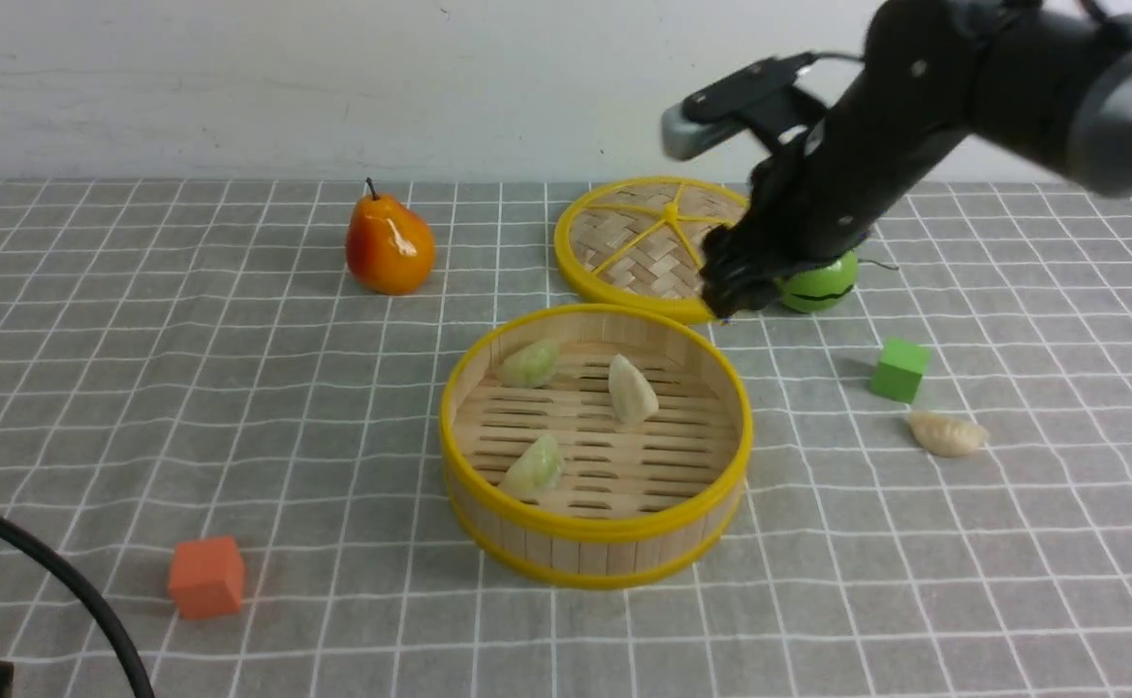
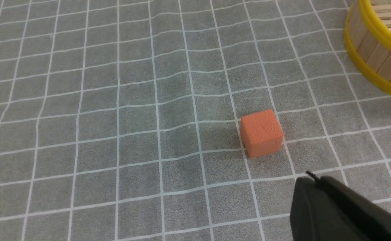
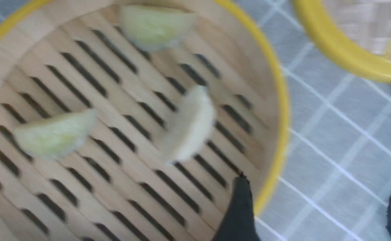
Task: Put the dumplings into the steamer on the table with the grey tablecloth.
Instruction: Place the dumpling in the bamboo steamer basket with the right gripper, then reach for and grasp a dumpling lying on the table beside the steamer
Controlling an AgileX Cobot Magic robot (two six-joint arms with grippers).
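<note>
cream-white pleated crescent dumpling [image 1: 949, 434] on the grey gridded tablecloth [image 1: 333, 601], toward the tabletop's right edge, below the black right gripper [image 1: 721, 218], raised with fingers wide apart and empty, left gripper [image 2: 336, 207] closed

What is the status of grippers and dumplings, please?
Left gripper shut, right gripper open and empty. Three dumplings in steamer, one cream dumpling outside on tablecloth. Green cube near it.

"Two translucent pale green crescent toy dumplings [image 1: 529, 364] [image 1: 533, 468] and a cream-white one [image 1: 632, 390] lie inside that round, yellow-rimmed bamboo steamer [image 1: 597, 555]."

"The other cream-white dumpling [image 1: 948, 433]?"

"Right of it, on grey gridded tablecloth [image 1: 333, 436]."
</note>
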